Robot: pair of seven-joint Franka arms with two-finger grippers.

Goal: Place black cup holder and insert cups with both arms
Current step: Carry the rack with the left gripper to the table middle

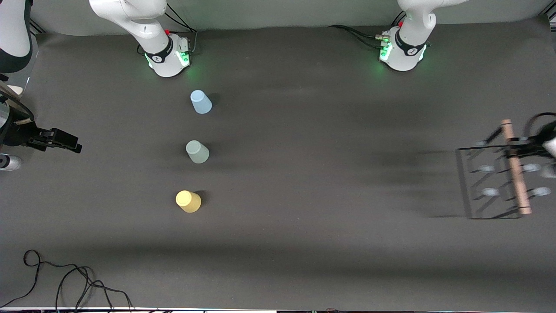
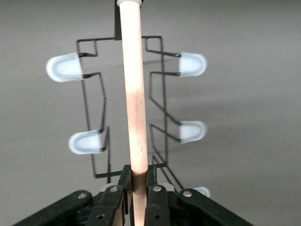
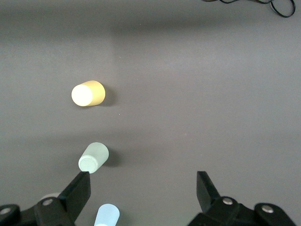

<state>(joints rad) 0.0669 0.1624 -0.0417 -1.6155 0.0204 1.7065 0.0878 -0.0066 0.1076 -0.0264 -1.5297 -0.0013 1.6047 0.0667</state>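
Note:
The black cup holder (image 1: 486, 182) is at the left arm's end of the table, and its shadow is spread out beside it. My left gripper (image 1: 517, 147) is shut on its wooden rod handle (image 2: 134, 94); the pale-tipped pegs (image 2: 70, 67) stick out on both sides. In the left wrist view the gripper (image 2: 139, 187) clamps the rod's end. The light blue cup (image 1: 200, 102), grey-green cup (image 1: 197, 151) and yellow cup (image 1: 188, 201) stand upside down in a row. My right gripper (image 1: 71, 145) is open and empty at the right arm's end. Its wrist view shows the gripper (image 3: 142, 188) with the yellow (image 3: 88, 93), grey-green (image 3: 93, 157) and blue (image 3: 106, 215) cups.
Loose black cables (image 1: 65, 278) lie at the table's front corner on the right arm's end. A small grey object (image 1: 8, 162) sits at that end's edge. The dark mat (image 1: 325, 174) lies bare between the cups and the holder.

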